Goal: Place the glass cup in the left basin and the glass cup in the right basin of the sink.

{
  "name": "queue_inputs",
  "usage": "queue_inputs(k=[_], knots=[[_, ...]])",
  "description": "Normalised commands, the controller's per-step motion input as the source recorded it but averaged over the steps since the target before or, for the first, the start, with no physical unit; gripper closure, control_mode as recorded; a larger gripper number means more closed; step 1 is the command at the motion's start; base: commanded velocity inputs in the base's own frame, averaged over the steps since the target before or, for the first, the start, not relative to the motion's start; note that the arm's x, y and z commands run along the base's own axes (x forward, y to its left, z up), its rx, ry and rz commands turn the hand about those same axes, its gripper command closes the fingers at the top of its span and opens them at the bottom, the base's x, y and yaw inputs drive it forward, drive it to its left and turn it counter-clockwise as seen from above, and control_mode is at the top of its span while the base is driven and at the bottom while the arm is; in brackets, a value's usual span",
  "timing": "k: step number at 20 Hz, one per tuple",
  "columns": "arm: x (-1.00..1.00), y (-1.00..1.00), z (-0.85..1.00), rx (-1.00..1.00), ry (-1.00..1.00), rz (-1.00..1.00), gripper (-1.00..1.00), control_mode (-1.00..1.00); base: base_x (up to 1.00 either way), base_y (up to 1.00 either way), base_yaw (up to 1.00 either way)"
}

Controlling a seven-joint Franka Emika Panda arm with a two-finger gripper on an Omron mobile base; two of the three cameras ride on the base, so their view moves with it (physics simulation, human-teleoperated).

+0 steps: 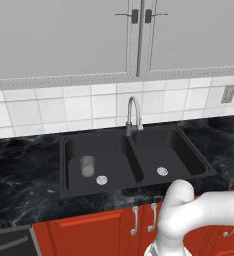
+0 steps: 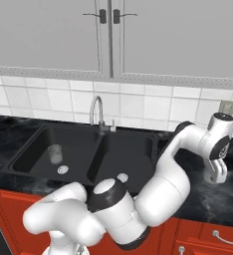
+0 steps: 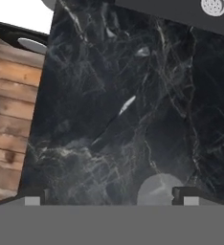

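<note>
The black sink (image 1: 134, 135) has a glass cup (image 1: 87, 166) standing upright in its left basin (image 1: 114, 157), close to the round drain; the same glass cup (image 2: 55, 153) shows from the other side. The right basin (image 1: 181, 150) holds just its drain. My gripper (image 2: 218, 175) hangs open over the black marble counter to the right of the sink, pointing down. In the hand view a second glass cup (image 3: 157, 189) appears as a pale round shape on the counter, between my open gripper (image 3: 111, 198) fingertips and nearer the right one (image 3: 190, 196).
A curved chrome tap (image 1: 133, 112) rises behind the sink's divider. Grey wall cabinets (image 1: 64, 35) hang above the tiled wall. Red cabinet doors (image 1: 99, 230) run below the counter. The hand view shows the counter's edge with wooden floor (image 3: 11, 119) beyond, and the right basin's drain (image 3: 214, 5).
</note>
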Motion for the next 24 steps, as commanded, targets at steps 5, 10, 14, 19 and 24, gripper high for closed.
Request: queue_inputs(k=[5,10,14,19,24], knots=[[0.17,-0.32,0.00,0.00,0.00,-0.10,-1.00,-1.00,0.00,0.00,0.00],[0.35,-0.33,-0.07,0.00,0.00,-0.07,-1.00,-1.00,0.00,0.00,0.00],[0.36,-0.18,-0.06,0.00,0.00,-0.03,-1.00,-1.00,0.00,0.00,0.00],[0.42,-0.09,-0.09,0.03,0.00,-0.02,-1.00,-1.00,0.00,0.00,0.00],[0.31,-0.11,-0.32,0.04,0.00,-0.01,-1.00,-1.00,0.00,0.00,0.00]])
